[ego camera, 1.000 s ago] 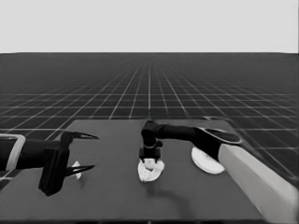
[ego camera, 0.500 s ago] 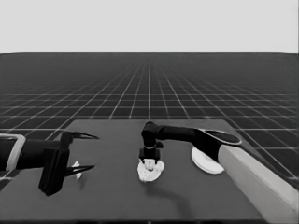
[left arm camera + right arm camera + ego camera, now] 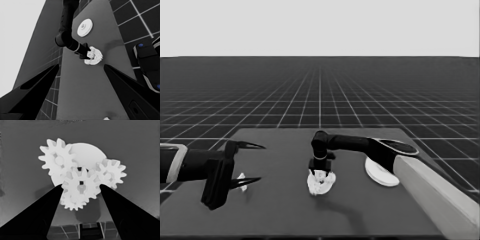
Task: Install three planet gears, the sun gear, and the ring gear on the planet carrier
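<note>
I am holding the right gripper [image 3: 80, 187] at mid-table, its fingers clamping a small toothed gear [image 3: 80, 185] over the smaller round part [image 3: 86, 153], two gears [image 3: 58, 157] meshing at its ten and two o'clock. Left gripper [image 3: 249, 162] is waiting, fingers apart.

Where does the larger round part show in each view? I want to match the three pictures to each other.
Head view: the larger round part lies on the table's right side, partly hidden behind the right arm.
Left wrist view: the same part lies past the right arm, farther off than the gear cluster.
Right wrist view: not in it.
Shared landmark: the smaller round part with gears on it, under the right gripper.
</note>
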Motion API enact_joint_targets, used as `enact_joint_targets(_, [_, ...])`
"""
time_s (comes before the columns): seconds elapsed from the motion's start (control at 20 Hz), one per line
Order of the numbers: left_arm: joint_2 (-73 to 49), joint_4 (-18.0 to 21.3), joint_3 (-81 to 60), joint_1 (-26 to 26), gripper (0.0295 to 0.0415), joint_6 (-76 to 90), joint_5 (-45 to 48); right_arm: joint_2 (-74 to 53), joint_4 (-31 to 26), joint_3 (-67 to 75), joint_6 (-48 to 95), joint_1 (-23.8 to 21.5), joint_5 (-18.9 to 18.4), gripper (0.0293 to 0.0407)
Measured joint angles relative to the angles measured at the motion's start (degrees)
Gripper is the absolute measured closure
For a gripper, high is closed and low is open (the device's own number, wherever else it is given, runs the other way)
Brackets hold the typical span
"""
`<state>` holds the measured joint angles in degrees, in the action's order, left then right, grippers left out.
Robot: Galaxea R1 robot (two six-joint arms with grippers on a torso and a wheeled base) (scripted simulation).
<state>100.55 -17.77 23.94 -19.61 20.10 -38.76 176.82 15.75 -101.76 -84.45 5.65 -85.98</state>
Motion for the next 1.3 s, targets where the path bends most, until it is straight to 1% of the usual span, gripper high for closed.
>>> enact_joint_targets(1.3, [0.0,0.0,0.0,0.0,0.0326,0.0,0.0,-0.1,0.0,-0.1,-15.6,0.5,0.0,0.0391])
